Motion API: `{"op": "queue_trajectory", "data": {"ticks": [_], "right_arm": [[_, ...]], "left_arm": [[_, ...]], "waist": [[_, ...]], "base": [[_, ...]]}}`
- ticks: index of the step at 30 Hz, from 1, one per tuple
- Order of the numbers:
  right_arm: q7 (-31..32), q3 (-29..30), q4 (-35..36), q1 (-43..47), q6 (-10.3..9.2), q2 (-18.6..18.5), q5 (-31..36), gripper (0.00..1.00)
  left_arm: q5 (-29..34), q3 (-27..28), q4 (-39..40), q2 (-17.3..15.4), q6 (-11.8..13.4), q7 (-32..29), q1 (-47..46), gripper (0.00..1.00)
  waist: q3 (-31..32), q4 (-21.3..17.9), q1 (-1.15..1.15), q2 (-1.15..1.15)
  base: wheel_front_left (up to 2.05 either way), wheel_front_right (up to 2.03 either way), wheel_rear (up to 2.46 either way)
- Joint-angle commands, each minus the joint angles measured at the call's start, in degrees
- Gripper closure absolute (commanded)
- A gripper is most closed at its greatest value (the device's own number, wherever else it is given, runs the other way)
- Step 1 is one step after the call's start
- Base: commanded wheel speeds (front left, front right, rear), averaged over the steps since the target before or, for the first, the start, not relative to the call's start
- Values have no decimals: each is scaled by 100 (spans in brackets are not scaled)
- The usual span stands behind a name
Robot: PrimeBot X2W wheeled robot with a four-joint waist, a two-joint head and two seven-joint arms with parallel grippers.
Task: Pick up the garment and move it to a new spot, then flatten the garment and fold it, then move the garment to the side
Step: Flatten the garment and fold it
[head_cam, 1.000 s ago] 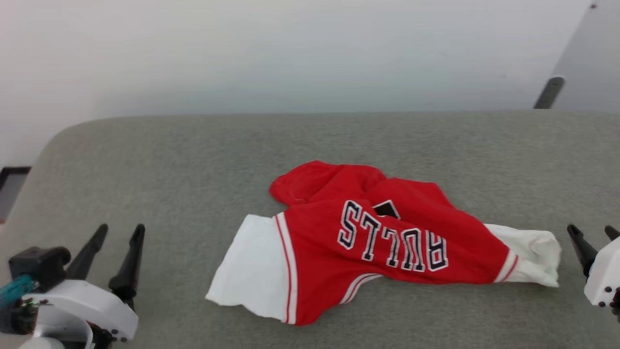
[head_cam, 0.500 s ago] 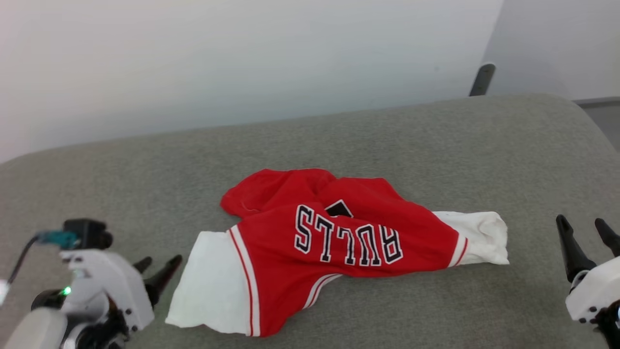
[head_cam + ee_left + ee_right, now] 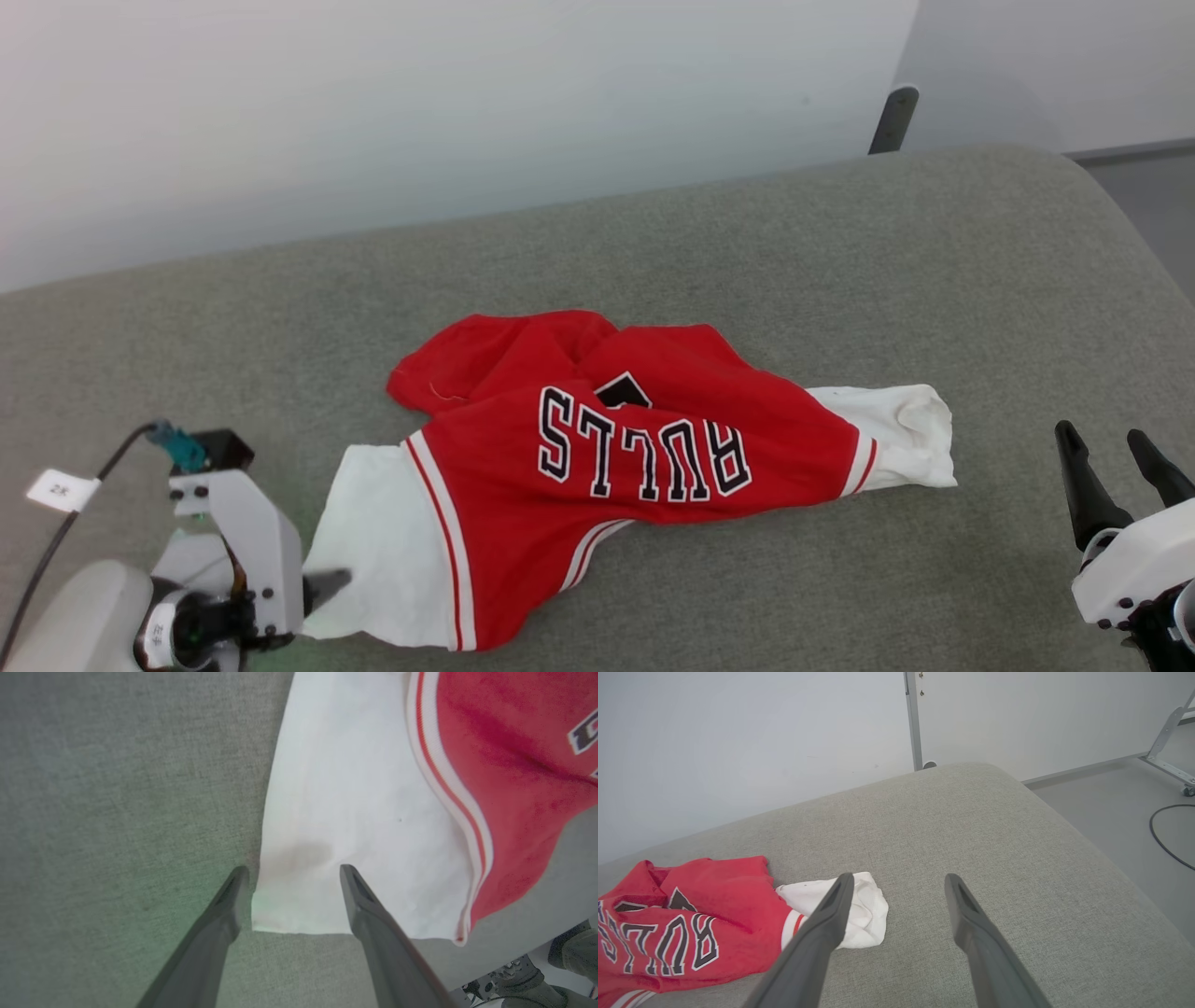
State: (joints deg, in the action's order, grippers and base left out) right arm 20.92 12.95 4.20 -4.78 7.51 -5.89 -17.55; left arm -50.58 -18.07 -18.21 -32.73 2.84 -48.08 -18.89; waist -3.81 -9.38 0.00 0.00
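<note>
The garment (image 3: 635, 448) lies crumpled on the grey cushion, a red jersey with upside-down "BULLS" lettering and a white sleeve at each end. My left gripper (image 3: 322, 583) is at the lower left, pointing down at the near corner of the left sleeve. In the left wrist view the gripper (image 3: 293, 870) is open, its fingers straddling the edge of the white sleeve (image 3: 364, 788) without closing on it. My right gripper (image 3: 1100, 434) stands open at the lower right, apart from the right sleeve (image 3: 896, 434). The right wrist view shows that gripper (image 3: 899, 877) open above the cushion beside the garment (image 3: 691, 905).
The grey cushion (image 3: 747, 261) ends in a rounded edge at the right, with floor beyond. A black cable (image 3: 1167, 830) and a metal frame on a caster (image 3: 1171, 718) are on that floor. A white wall and a dark post (image 3: 892, 119) stand behind.
The head camera has shifted, so the whole scene sits differently. My left gripper has swung in and tipped down over the left sleeve's corner. The right gripper stays open beside the garment.
</note>
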Motion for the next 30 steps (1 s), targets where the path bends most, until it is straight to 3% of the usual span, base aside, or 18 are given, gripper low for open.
{"op": "queue_trajectory", "data": {"ticks": [1,12,13,14,21,30], "right_arm": [[-12,32,13,-31,-5,22,-29,0],[159,42,98,-96,-4,74,-63,0],[218,28,107,-103,-4,64,-59,0],[281,13,114,-112,-4,45,-71,0],[1070,-71,-188,-379,-4,-148,-141,0],[1877,-75,-1407,-1211,-4,-388,-223,0]], "left_arm": [[22,-25,-92,-18,64,-73,-40,0],[-147,-118,-939,187,198,-417,-116,0],[-216,-113,-998,234,219,-495,-114,59],[-254,-128,-1021,270,220,-573,-102,100],[-324,-143,-886,373,158,-609,-312,100],[-184,-256,-731,525,111,-454,-611,100]], "waist": [[-50,-46,0,0],[-233,-98,0,0],[-241,-93,0,0],[-247,-85,0,0],[-384,39,0,0],[-663,362,0,0]], "base": [[0,0,0],[0,0,0],[0,0,0],[0,0,0],[0,0,0],[0,0,0]]}}
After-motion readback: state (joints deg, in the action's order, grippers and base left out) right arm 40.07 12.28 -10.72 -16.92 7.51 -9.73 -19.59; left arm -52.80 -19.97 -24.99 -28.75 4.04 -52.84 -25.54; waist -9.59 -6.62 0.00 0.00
